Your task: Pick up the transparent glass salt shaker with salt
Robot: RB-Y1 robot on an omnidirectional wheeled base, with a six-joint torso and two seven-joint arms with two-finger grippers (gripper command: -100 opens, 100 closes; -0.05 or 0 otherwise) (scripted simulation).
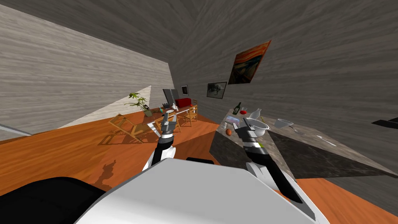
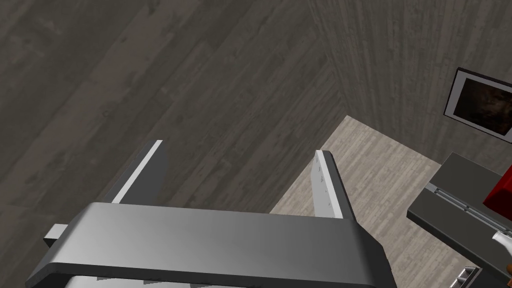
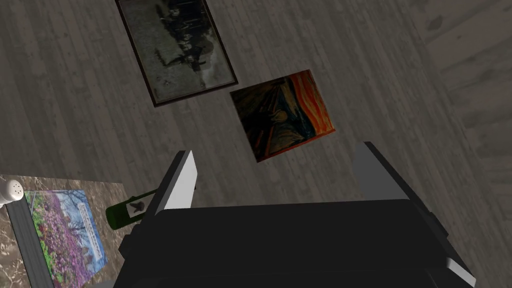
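The salt shaker point(image 1: 225, 125) is a small pale thing near the left edge of the marble counter point(image 1: 311, 146). In the right wrist view its white holed cap point(image 3: 10, 191) peeks past a book point(image 3: 60, 235) with a flower cover. My right gripper point(image 1: 241, 125) hovers over the counter just right of the shaker. It stands open point(image 3: 276, 151) with nothing between its fingers, pointing at the wall. My left gripper point(image 1: 168, 125) is raised over the floor, away from the counter, open point(image 2: 239, 149) and holding nothing.
On the counter stand a green bottle point(image 1: 237, 108), a brown egg-shaped thing point(image 1: 229, 132), a metal pot point(image 1: 258, 126), a white jug point(image 1: 254, 114), a bowl point(image 1: 283, 123) and cutlery point(image 1: 326, 140). Chairs point(image 1: 124, 126) and a table point(image 1: 178, 111) stand across the wooden floor.
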